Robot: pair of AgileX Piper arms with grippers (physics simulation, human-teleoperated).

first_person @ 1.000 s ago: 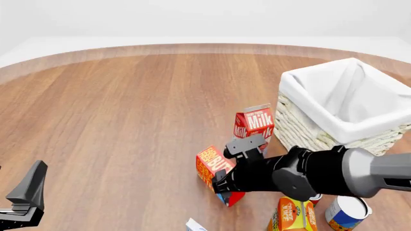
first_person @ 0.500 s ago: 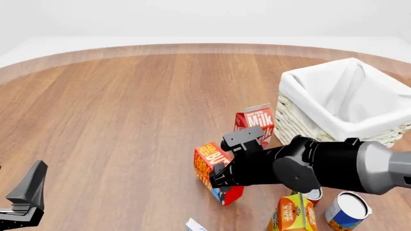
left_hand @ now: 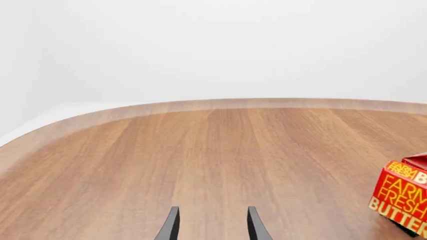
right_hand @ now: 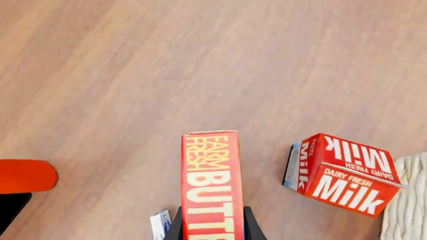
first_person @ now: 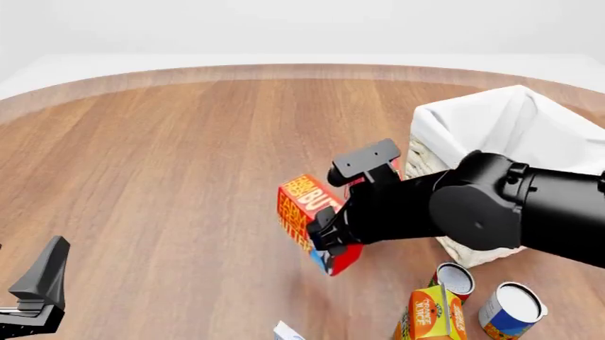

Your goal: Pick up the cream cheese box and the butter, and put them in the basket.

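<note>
Tabletop [first_person: 189, 142]: brown wood, pale wall behind.
Right tool [right_hand: 212, 227]: clamped on the butter [first_person: 307, 216], held clear of the wood.
Basket [first_person: 529, 134]: just behind the right arm.
Cream cheese box [first_person: 286, 331]: below the right tool, on the wood.
Left tool [left_hand: 211, 226]: fingers parted, holding nothing.

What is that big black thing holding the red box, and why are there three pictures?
It is a robot arm. Its right gripper pinches the butter carton, lifted off the wooden table. One picture looks from behind the arms. The other two come from little cameras on each arm's wrist. The left gripper is open and holds nothing. Nearby sit a milk carton, a white basket, a juice carton and two cans. The butter should go into the basket.
</note>
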